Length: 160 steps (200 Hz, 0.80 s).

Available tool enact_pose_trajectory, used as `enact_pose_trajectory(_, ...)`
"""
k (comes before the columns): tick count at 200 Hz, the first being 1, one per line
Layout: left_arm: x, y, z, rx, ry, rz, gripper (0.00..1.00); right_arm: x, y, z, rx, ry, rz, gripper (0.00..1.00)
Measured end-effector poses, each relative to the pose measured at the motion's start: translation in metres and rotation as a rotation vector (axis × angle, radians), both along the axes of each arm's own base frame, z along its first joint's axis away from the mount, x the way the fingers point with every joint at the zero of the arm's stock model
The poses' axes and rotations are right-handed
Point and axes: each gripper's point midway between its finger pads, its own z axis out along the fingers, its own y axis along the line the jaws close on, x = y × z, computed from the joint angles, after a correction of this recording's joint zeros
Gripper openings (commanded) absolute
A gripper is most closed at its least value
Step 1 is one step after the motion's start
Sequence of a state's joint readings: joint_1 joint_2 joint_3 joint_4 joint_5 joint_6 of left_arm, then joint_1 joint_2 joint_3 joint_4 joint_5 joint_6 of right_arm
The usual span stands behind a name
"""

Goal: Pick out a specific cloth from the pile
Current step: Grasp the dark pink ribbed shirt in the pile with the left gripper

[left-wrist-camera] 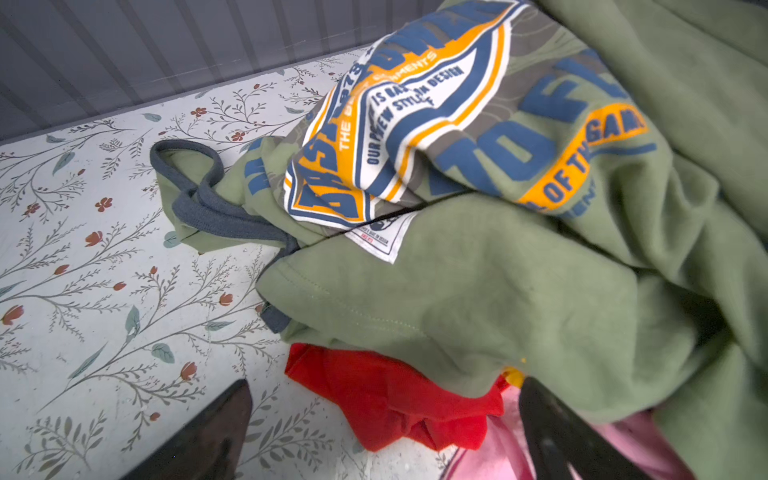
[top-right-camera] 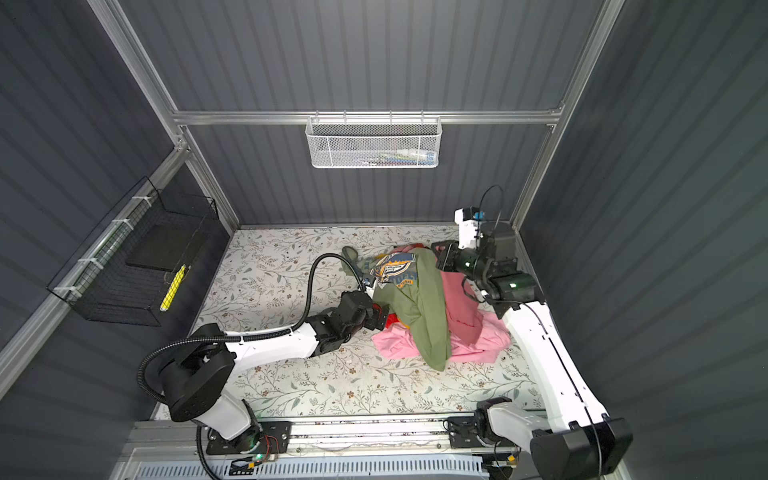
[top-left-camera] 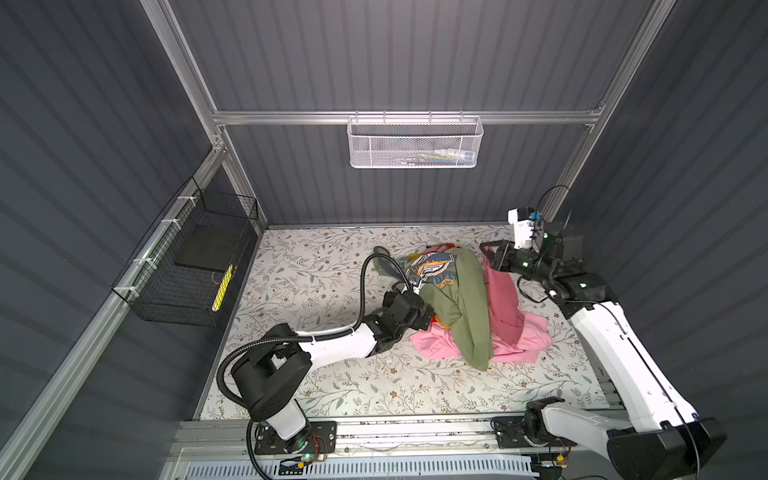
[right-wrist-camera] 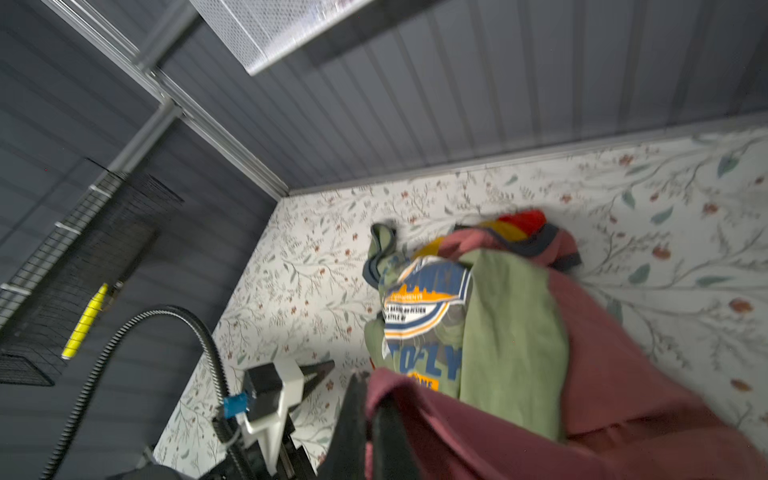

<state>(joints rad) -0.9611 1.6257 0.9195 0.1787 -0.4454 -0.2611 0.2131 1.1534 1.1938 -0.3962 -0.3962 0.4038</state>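
Closest to the right wrist camera, the right gripper (right-wrist-camera: 370, 395) is pinched tight on a folded edge of the cloth (right-wrist-camera: 623, 374), the dusty rose one, which spills away from the jaws. Just past it, the olive T-shirt (right-wrist-camera: 511, 332) lies across the cloth, and more rose fabric with a dark trim shows beyond the shirt beside a red and yellow scrap. That overlap is the main hazard: I judge that a pull from here could drag the shirt along, or tug the thin pinch loose if the buried part catches. In both top views the cloth (top-left-camera: 503, 299) is a long strip on the right flank of the pile (top-right-camera: 415, 307). Its long axis runs from the raised, gripped end toward the back wall down to the trailing end, which rests on the bright pink cloth (top-left-camera: 440, 345) nearer the front. The left gripper (left-wrist-camera: 384, 386) stands wide open and empty, low at the pile's left edge over the red cloth (left-wrist-camera: 395, 399). Closing there would catch the wrong garment.
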Motion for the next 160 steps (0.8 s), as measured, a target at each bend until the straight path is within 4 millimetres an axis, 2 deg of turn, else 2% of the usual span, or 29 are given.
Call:
enact_pose_trajectory(9,0.0,0.0,0.0,0.002,0.001,-0.001,1.0,-0.003,0.005,-0.015,-0.009,0.03,0.014,0.0)
enact_pose_trajectory(21,-0.001,0.0,0.0,0.007,0.004,-0.002,1.0,-0.006,0.01,-0.025,-0.016,0.047,0.03,0.0)
enact_pose_trajectory(39,-0.001,-0.004,0.005,0.014,-0.005,-0.015,1.0,-0.009,0.016,-0.029,-0.018,0.033,0.05,0.0)
enact_pose_trajectory(58,0.0,-0.016,0.021,0.011,-0.034,-0.054,1.0,-0.016,0.017,-0.027,-0.018,0.016,0.057,0.0)
enact_pose_trajectory(80,-0.006,-0.046,0.054,-0.044,-0.079,-0.162,1.0,-0.019,0.016,-0.018,-0.016,-0.02,0.06,0.0)
enact_pose_trajectory(92,-0.015,-0.068,0.073,-0.095,-0.1,-0.249,1.0,-0.019,0.015,-0.017,-0.02,-0.025,0.06,0.0)
enact_pose_trajectory(110,-0.034,-0.1,0.09,-0.167,-0.109,-0.374,1.0,-0.019,0.015,-0.018,-0.03,-0.028,0.058,0.0)
enact_pose_trajectory(125,-0.049,-0.121,0.09,-0.209,-0.098,-0.455,1.0,-0.018,0.013,-0.019,-0.042,-0.032,0.053,0.0)
enact_pose_trajectory(160,-0.071,-0.149,0.064,-0.25,-0.036,-0.542,1.0,-0.016,0.009,-0.02,-0.049,-0.032,0.038,0.0)
